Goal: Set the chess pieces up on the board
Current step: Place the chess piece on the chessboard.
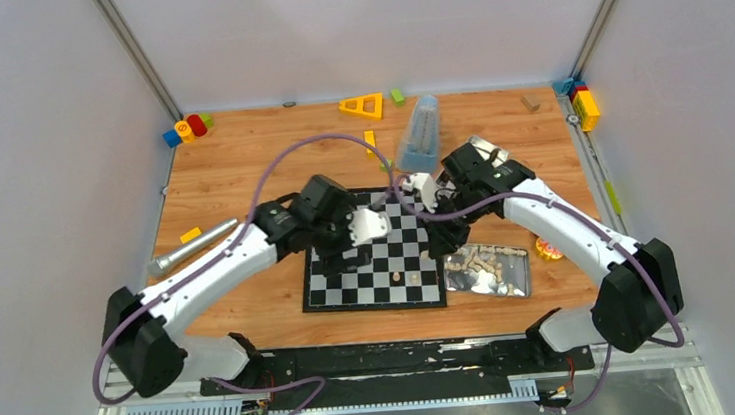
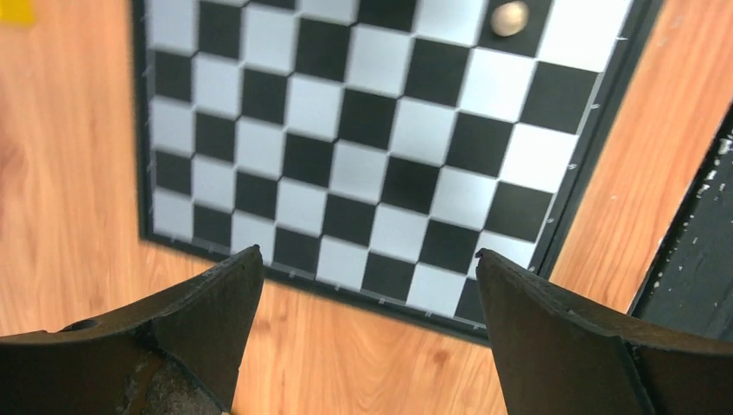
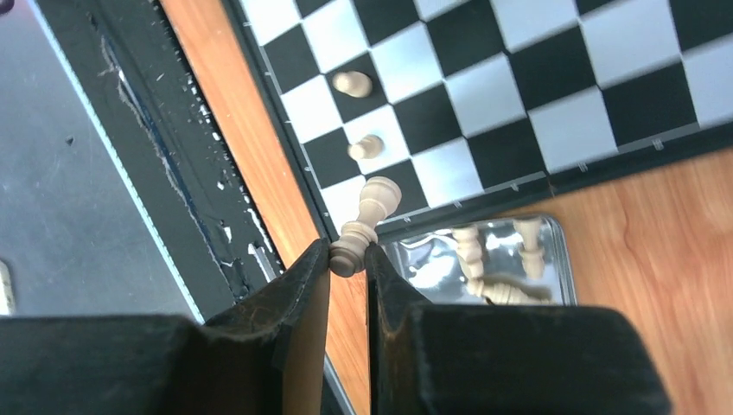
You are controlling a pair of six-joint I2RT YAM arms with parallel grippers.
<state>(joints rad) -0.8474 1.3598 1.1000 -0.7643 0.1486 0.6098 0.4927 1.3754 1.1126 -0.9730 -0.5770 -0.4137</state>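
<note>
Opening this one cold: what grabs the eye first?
The black-and-white board, nearly bare, sits mid-scene. The right gripper pinches a cream chess piece by its top near the board's corner, beside the shiny tin of spare pieces. The left gripper hangs open and empty over the board.

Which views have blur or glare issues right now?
Left wrist: the board is slightly smeared, possibly motion blur, and the jaws look crisper. Right wrist: the held chess piece is sharp, the standing pieces are soft, and the tin mirrors its contents. Top external: evenly lit, only soft shadows.
</note>
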